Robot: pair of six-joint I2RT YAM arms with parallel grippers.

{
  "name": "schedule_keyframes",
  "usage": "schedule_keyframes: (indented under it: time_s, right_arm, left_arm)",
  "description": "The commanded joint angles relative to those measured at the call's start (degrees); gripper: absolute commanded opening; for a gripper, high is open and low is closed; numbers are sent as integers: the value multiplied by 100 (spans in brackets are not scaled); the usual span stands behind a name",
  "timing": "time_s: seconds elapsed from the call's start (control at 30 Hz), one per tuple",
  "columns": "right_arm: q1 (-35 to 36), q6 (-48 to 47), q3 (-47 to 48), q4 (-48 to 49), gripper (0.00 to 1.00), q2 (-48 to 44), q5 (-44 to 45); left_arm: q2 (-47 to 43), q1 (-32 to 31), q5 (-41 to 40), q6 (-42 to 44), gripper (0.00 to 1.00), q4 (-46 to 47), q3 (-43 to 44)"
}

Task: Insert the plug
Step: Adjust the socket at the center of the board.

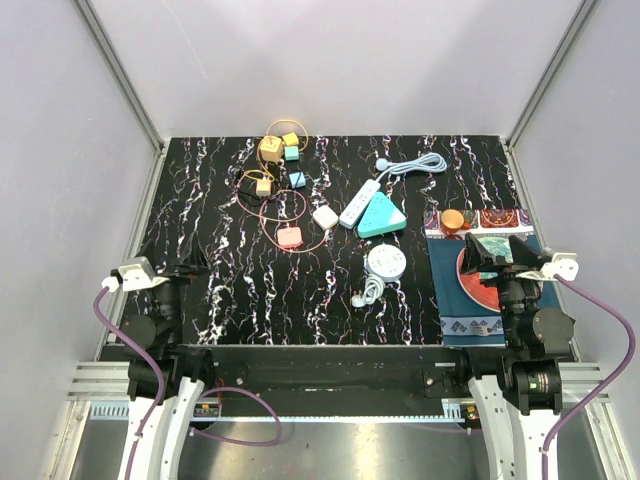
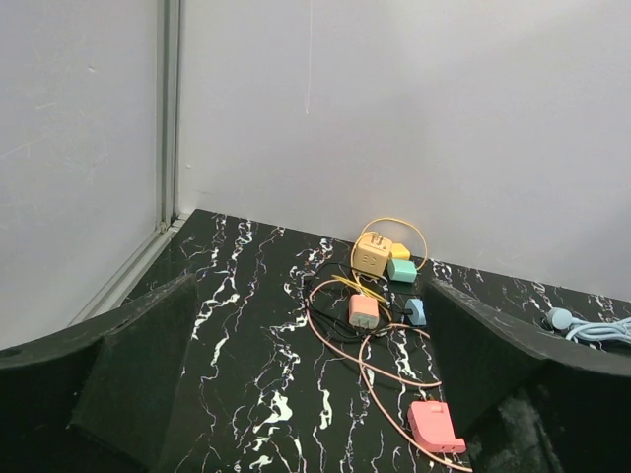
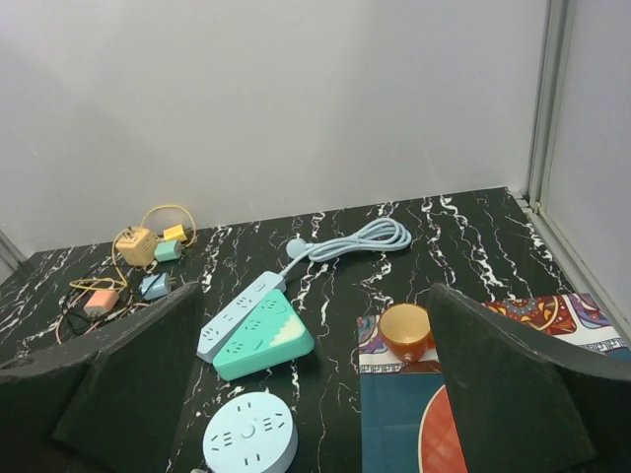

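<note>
Left gripper (image 2: 308, 296) and right gripper (image 1: 495, 245) have fingers apart. Three socket blocks sit mid-table: white bar (image 1: 359, 203), teal wedge (image 1: 381, 215), round disc (image 1: 385, 262). One cup (image 1: 452, 219) is on the right.

1. The left arm (image 1: 150, 345) sits folded low over its base, wrist pointing forward.
2. The left gripper (image 2: 309, 296) has its jaws spread wide and is empty.
3. The right arm (image 1: 532, 340) is folded much the same way.
4. The right gripper (image 3: 314, 296) is also wide apart and empty, and seems to hover, though its height is hard to judge.
</note>
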Motion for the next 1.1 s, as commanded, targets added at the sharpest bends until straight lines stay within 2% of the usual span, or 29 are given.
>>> schedule_keyframes:
  time_s: [0.0,0.17,0.3,0.47,0.73,0.93,1.07]
  right_arm:
    - [-18,11,182,47,100,73,-190]
    - [-18,442,269,-137,100,248,-330]
    - [-18,811,568,-497,100,932,-943]
    - [-18,1031,1192,-1428,100,1733,-1174]
    - [-18,926,1965,-2799,100,3350,-1411]
    - [-27,1049,2281,-3213,100,4878,-2061]
    - [174,1435,2484,-3311,100,6203,-2045]
  left_arm:
    - [-893,28,169,43,99,361,25]
    - [-928,19,143,-9,99,248,51]
    - [-911,10,108,-403,99,45,165]
    - [-674,-16,20,-826,99,-332,341]
    - [-629,-87,-41,-1222,99,-877,438]
    - [-700,-218,-42,-1284,99,-1229,543]
    - [-708,-289,-24,-1293,99,-1335,587]
